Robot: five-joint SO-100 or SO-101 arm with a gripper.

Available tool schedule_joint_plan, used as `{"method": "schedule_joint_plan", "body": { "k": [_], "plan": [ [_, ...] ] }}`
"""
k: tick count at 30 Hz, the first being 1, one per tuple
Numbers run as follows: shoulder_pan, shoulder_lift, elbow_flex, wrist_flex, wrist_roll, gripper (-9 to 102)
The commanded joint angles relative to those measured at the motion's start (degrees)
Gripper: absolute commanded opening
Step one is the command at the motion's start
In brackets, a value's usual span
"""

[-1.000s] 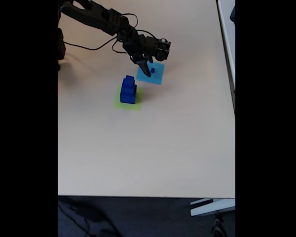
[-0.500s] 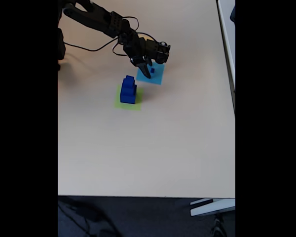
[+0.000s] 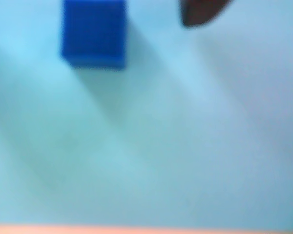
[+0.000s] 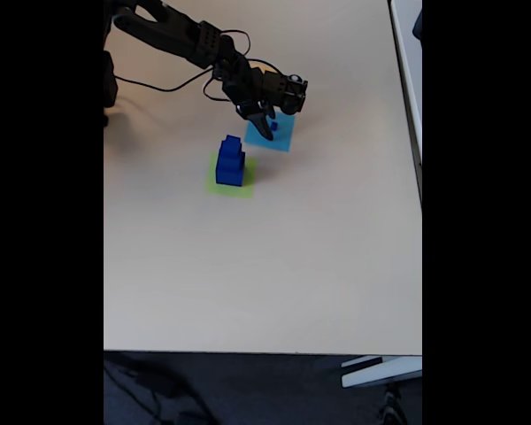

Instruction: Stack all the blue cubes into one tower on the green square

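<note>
Fixed view, near to far: bare beige tabletop (image 4: pixel 265 266), then green square (image 4: pixel 246 186) w/ two-step tower (image 4: pixel 230 161) of dark blue cubes on it, smaller on larger. Just beyond, light-blue patch (image 4: pixel 283 135) carrying small blue cube (image 4: pixel 273 127); the fingers (image 4: pixel 265 127) hang right beside it, can't tell if open or closed. Wrist view adds close-up: small cube (image 3: pixel 94 33) solid, sharp-edged, resting on patch, one dark fingertip (image 3: pixel 201 12) apart from it, blurry.
</note>
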State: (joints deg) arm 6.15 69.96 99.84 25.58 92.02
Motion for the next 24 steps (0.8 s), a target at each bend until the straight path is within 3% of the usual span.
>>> {"method": "schedule_joint_plan", "body": {
  "k": [1,24],
  "plan": [
    [0.4,0.7,-3.3,-0.4,-0.5,21],
    [0.4,0.4,-4.4,0.7,-0.7,13]
  ]
}}
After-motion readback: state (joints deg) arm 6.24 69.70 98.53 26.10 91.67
